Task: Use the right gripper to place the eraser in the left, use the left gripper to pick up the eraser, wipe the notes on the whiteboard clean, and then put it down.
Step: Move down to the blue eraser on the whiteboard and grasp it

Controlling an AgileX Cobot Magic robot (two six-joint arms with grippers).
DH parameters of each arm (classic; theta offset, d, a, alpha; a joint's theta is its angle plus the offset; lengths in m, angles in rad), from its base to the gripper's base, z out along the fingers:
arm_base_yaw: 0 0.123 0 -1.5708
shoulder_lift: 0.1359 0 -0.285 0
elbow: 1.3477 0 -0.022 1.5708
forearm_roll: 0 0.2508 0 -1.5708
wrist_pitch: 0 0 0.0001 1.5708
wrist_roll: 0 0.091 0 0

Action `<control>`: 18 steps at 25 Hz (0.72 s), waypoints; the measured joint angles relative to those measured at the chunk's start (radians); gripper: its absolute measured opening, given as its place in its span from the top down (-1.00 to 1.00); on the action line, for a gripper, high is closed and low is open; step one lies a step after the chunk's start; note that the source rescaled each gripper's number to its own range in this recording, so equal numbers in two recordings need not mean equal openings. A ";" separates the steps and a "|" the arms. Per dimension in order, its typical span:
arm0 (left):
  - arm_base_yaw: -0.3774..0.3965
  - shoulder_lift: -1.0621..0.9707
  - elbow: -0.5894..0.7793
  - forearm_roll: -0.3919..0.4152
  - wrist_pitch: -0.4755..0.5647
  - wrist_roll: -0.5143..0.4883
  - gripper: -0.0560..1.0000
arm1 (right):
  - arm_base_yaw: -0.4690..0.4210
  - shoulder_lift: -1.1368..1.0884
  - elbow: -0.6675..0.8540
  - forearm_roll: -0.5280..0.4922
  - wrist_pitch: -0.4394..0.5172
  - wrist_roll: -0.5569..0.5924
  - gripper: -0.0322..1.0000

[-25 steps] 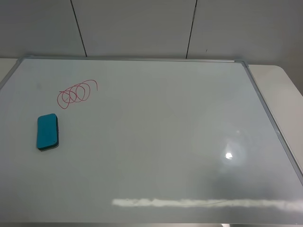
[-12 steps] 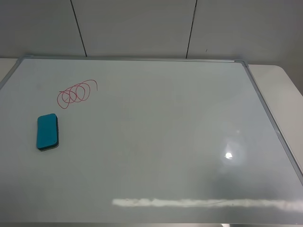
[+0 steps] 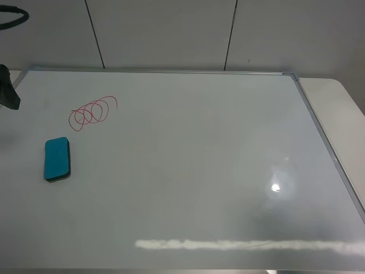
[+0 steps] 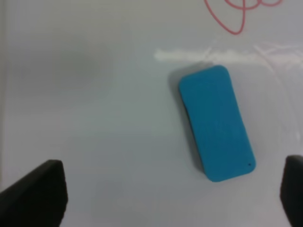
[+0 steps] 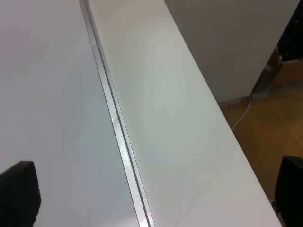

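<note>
The teal-blue eraser [image 3: 57,160] lies flat on the left part of the whiteboard [image 3: 188,165], just below the red looped notes [image 3: 93,111]. A black part of my left arm [image 3: 8,90] shows at the far left edge, above and left of the eraser. In the left wrist view my left gripper [image 4: 170,189] is open and empty above the board, with the eraser [image 4: 217,123] between its fingers [image 4: 38,191] and farther out, and the notes [image 4: 236,14] beyond it. My right gripper [image 5: 154,194] is open and empty over the board's right frame [image 5: 113,118].
A black cable loop [image 3: 12,14] hangs at the top left. A white table strip [image 5: 170,118] runs beside the board's right frame, then drops to a wooden floor [image 5: 265,118]. A grey panelled wall [image 3: 171,34] stands behind the board.
My left arm and its cable have come into the exterior view at the far left edge. The eraser and the notes have not moved.
</note>
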 joint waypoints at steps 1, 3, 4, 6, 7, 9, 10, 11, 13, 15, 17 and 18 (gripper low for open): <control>0.000 0.023 -0.005 -0.013 0.000 0.000 -0.61 | 0.000 0.000 0.000 0.000 0.000 0.000 -1.00; 0.000 0.066 -0.013 -0.040 -0.001 0.000 -0.61 | 0.000 0.000 0.000 0.000 0.000 0.000 -1.00; 0.000 0.082 -0.015 -0.049 -0.001 0.000 -0.61 | 0.000 0.000 0.000 0.000 0.000 0.000 -1.00; 0.000 0.118 -0.019 -0.059 0.000 -0.010 -0.61 | 0.000 0.000 0.000 0.000 0.000 0.000 -1.00; 0.000 0.132 -0.019 -0.060 -0.001 -0.023 -0.61 | 0.000 0.000 0.000 0.000 0.000 0.000 -1.00; 0.000 0.170 -0.020 -0.061 -0.003 -0.059 -0.61 | 0.000 0.000 0.000 0.000 0.000 0.000 -1.00; 0.000 0.185 -0.020 -0.062 -0.003 -0.078 -0.61 | 0.000 0.000 0.000 0.000 0.000 0.000 -1.00; 0.000 0.200 -0.020 -0.063 -0.004 -0.095 -0.60 | 0.000 0.000 0.000 0.000 0.000 0.000 -1.00; 0.000 0.235 -0.020 -0.063 -0.004 -0.110 -0.60 | 0.000 0.000 0.000 0.000 0.000 0.000 -1.00; 0.000 0.264 -0.020 -0.063 -0.006 -0.115 -0.60 | 0.000 0.000 0.000 0.000 0.000 0.000 -1.00; 0.000 0.278 -0.020 -0.063 -0.008 -0.115 -0.60 | 0.000 0.000 0.000 0.000 0.000 0.000 -1.00; 0.000 0.292 -0.020 -0.063 -0.016 -0.116 -0.60 | 0.000 0.000 0.000 0.000 0.000 0.000 -1.00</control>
